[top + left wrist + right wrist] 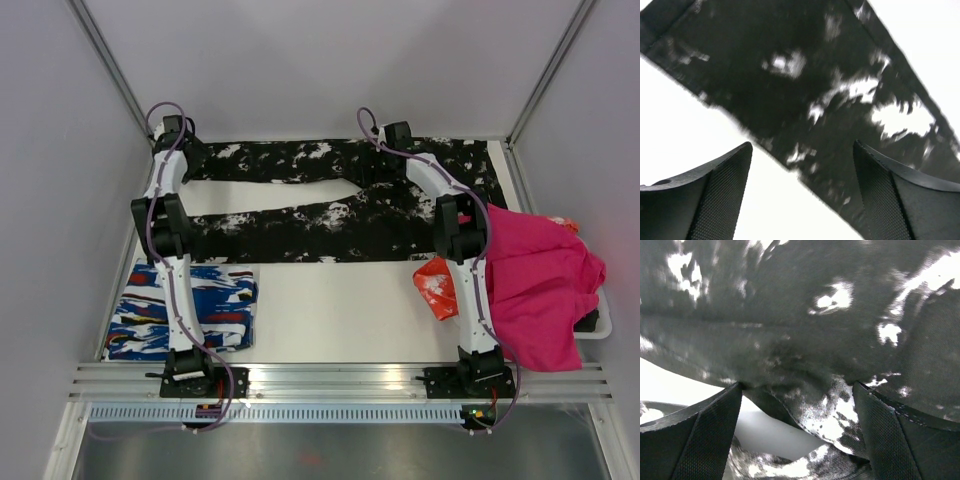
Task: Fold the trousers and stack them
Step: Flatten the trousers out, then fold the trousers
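The left gripper (802,150) has its fingers (720,195) spread apart with nothing between them. It hangs over the far-left end of one leg of the trousers (300,215), and the hem edge runs slantwise under it. The right gripper (797,390) is spread wide and empty too, low over rumpled cloth where the two legs meet, right of centre.

The trousers lie flat across the far half of the table (340,310), with the waist to the right and the legs running left and parting a little.

The risks, as I judge them:
- On the left the cloth covers only part of the gap between the fingers, so closing here could catch just a corner, which would slip out on the lift. That view is blurred, so the height above the cloth is unclear.
- On the right the folds are bunched, so a pinch may take both legs or only a loose ridge, and the fold would come out skewed.
- The magenta cloth (540,280) lies against the waist end at the right, and pulling the trousers could drag it along.
- The folded garment (215,310) at the near left sits by the left arm's path — a low swing might disturb it.
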You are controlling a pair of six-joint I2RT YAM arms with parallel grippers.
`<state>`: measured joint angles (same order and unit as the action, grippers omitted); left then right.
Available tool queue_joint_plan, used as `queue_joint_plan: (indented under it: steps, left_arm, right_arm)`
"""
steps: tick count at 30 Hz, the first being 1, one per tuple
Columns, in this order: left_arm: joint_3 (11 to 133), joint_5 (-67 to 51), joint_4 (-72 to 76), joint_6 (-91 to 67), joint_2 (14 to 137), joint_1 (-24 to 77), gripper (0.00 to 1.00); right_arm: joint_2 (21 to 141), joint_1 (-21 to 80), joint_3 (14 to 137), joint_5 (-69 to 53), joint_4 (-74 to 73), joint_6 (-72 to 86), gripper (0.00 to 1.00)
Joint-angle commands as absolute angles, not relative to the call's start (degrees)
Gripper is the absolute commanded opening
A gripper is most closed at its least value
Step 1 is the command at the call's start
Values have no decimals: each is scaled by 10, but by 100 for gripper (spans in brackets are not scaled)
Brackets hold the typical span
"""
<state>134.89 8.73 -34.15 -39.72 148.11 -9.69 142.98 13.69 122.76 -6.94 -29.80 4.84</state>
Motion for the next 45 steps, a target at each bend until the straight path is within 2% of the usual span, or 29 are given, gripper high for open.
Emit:
queue_joint_plan:
  steps: [1, 4, 7, 15, 20, 24, 26, 32, 36, 40, 45]
  left_arm:
    - [1307, 83, -351, -347, 1382, -99, 87]
    - [1231, 94, -354, -327, 1306, -102, 89]
    - [1169, 99, -366, -326, 1240, -108, 91]
    - [1030, 77, -381, -405, 1100, -117, 94]
    - [861, 75, -379, -473, 981, -118, 94]
    - [705, 110, -387, -569, 896, -120, 94]
    - [668, 127, -388, -597, 862, -128, 94]
    - [591, 126, -373, -628, 846, -137, 90]
    - [547, 120, -277, -616, 859, -138, 84]
    - [576, 132, -255, -607, 924, -138, 79]
    - [578, 143, -281, -627, 952, -138, 78]
  right_arm:
    - [1432, 142, 1208, -79, -364, -50, 98]
    - [1371, 142, 1116, -74, -349, -92, 98]
    - [1324, 142, 1077, -75, -349, -113, 98]
    - [1224, 140, 1171, -93, -297, 9, 98]
    - [1187, 118, 1174, -72, -310, 87, 98]
    - [1150, 91, 1086, -76, -304, 137, 98]
    - [1123, 77, 1030, -76, -290, 162, 98]
    - [1074, 58, 934, -68, -267, 173, 98]
    - [1061, 51, 903, -61, -275, 165, 98]
    - [1048, 29, 872, -52, -272, 181, 98]
    - [1037, 4, 859, -44, -275, 195, 98]
